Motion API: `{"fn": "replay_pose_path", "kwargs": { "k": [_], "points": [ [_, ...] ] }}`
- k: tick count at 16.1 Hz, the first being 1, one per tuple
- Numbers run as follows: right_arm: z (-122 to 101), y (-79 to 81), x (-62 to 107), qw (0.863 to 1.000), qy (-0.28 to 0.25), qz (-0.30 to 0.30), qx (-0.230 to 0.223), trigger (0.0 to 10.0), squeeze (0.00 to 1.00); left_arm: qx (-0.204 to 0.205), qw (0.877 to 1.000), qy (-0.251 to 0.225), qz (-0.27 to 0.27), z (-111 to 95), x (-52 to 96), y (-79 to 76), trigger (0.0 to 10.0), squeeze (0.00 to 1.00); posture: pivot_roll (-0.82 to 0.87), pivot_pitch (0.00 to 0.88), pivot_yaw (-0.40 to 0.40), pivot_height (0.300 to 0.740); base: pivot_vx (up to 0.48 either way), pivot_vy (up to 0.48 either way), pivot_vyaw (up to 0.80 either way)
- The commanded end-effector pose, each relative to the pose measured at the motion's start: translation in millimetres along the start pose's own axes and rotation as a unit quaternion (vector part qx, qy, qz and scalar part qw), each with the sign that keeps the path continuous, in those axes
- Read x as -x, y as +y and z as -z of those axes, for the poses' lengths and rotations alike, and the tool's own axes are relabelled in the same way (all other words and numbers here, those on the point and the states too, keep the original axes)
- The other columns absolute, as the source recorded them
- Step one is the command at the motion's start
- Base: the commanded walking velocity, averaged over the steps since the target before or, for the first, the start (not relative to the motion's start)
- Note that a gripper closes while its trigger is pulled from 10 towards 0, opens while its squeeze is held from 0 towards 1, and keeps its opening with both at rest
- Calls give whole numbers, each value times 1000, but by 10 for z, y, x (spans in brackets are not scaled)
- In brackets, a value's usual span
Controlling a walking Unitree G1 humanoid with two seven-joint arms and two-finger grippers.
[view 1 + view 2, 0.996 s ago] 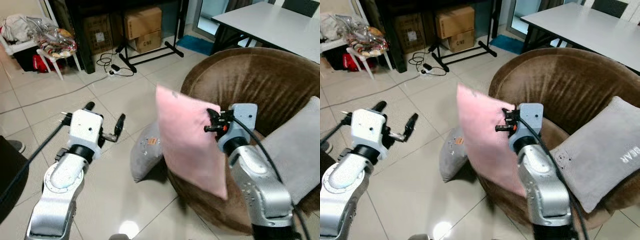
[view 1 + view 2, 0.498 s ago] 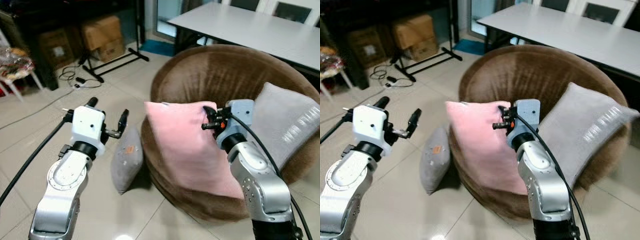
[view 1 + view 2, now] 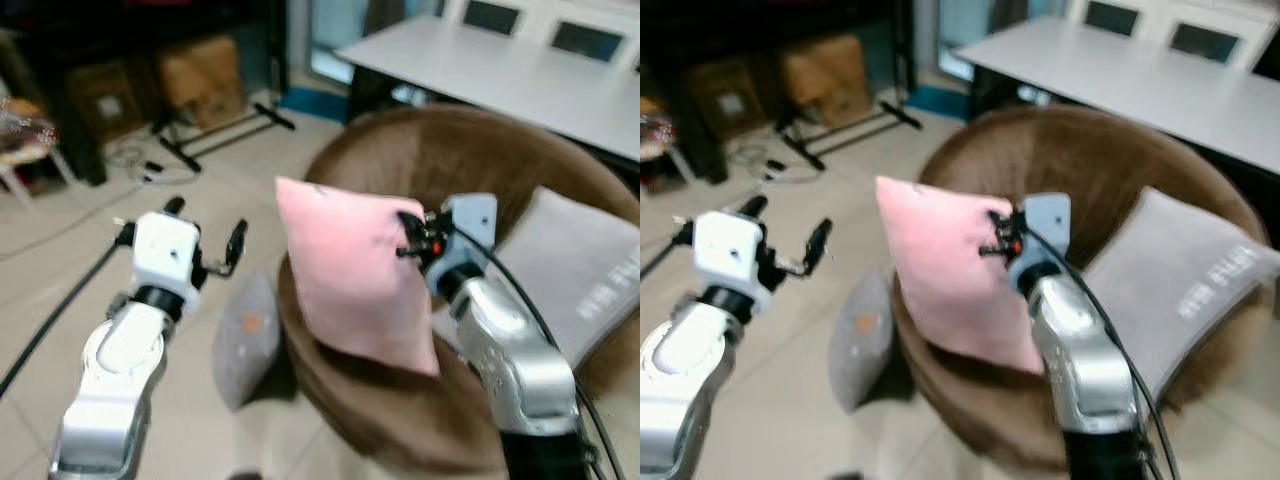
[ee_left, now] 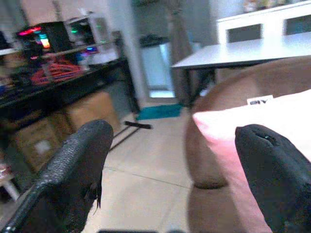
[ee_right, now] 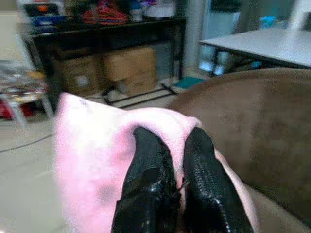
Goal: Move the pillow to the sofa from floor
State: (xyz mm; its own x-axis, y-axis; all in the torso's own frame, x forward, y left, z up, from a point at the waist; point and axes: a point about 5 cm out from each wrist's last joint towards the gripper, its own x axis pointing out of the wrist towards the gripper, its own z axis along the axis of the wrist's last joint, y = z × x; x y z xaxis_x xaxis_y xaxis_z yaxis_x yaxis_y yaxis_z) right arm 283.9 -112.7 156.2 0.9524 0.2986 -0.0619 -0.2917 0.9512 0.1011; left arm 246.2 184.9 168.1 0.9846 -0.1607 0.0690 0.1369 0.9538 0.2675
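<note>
While right pincer (image 3: pixel 408 236) pinches pink pillow (image 3: pixel 352 272) over brown sofa (image 3: pixel 520 170), left pincer (image 3: pixel 205 232) wide, grey cushion (image 3: pixel 246 335) on floor.

You've got two silver arms w/ rounded, glossy shells, lower left and lower right of the head views. Each ends in a boxy wrist block, white on the left, pale blue-grey on the right; the left gripper (image 3: pixel 205 235) and right gripper (image 3: pixel 408 236) have long black fingers (image 5: pixel 148 182), textured, matte. Black cable runs along each arm. Red spot beside the right wrist block.
</note>
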Motion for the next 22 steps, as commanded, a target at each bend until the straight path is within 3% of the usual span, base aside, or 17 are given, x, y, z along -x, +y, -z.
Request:
{"fn": "replay_pose_path", "kwargs": {
  "k": [1, 9, 16, 19, 22],
  "points": [
    [-146, -1, 5, 999, -30, -9, 11, 10000, 0, 2, 1000, -2, 0, -22, -1, -7, 10000, 294, 29, 0, -31, 740, 292, 0, 0],
    [-181, 30, -32, 998, -27, -38, 34, 10000, 0, 5, 1000, 1, 0, -17, 15, -20, 10000, 294, 32, 0, -39, 740, 293, 0, 0],
    [-212, 69, -45, 998, -30, -53, 35, 10000, 0, -1, 1000, 3, 2, -13, 24, -19, 10000, 286, 32, 0, -37, 740, 247, 0, -800],
    [-272, 95, -65, 996, -40, -66, 37, 10000, 0, -4, 1000, 8, 6, 2, 29, -34, 10000, 263, 39, 0, -39, 740, 0, 0, 0],
    [-334, 140, -127, 995, -43, -89, 30, 10000, 0, -8, 997, 30, 65, 70, 82, -99, 10000, 263, 49, 0, -45, 740, 0, 0, 0]
  ]
}}
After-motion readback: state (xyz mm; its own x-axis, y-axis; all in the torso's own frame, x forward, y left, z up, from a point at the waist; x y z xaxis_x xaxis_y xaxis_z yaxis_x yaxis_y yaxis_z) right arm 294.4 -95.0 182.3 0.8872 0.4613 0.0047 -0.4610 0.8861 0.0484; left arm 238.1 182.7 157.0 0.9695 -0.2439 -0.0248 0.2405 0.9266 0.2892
